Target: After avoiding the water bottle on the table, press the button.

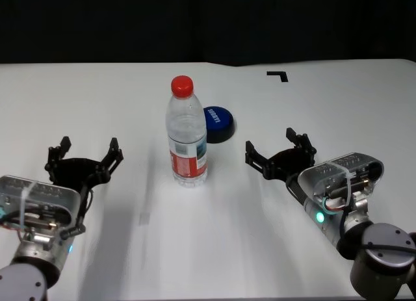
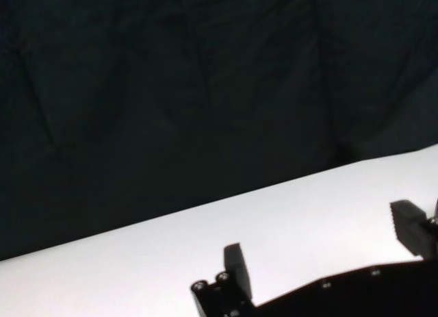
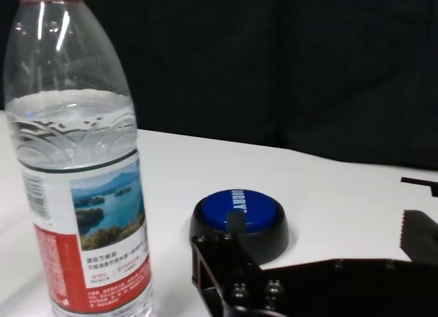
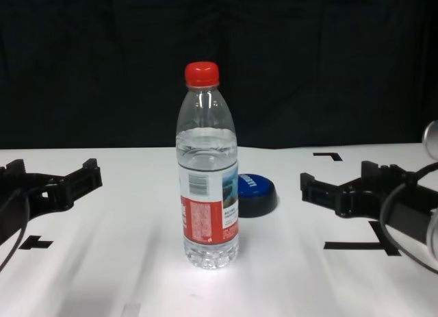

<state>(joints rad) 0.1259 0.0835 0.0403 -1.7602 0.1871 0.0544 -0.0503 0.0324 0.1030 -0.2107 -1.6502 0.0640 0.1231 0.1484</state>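
The bench (image 1: 78, 106) is a broad white surface with black tape marks, one an angled corner mark (image 1: 278, 75) far to the right. The water bottle (image 1: 187, 133) stands upright near the middle. The button (image 1: 218, 123) sits just beyond it, slightly to the right, close beside the bottle's base.

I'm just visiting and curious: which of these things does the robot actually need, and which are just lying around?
Part of the job:
- water bottle, upright, to steer around
- button, behind it, to press
- right gripper, fingers open
- left gripper, fingers open

Just there:
- black tape marks on the table
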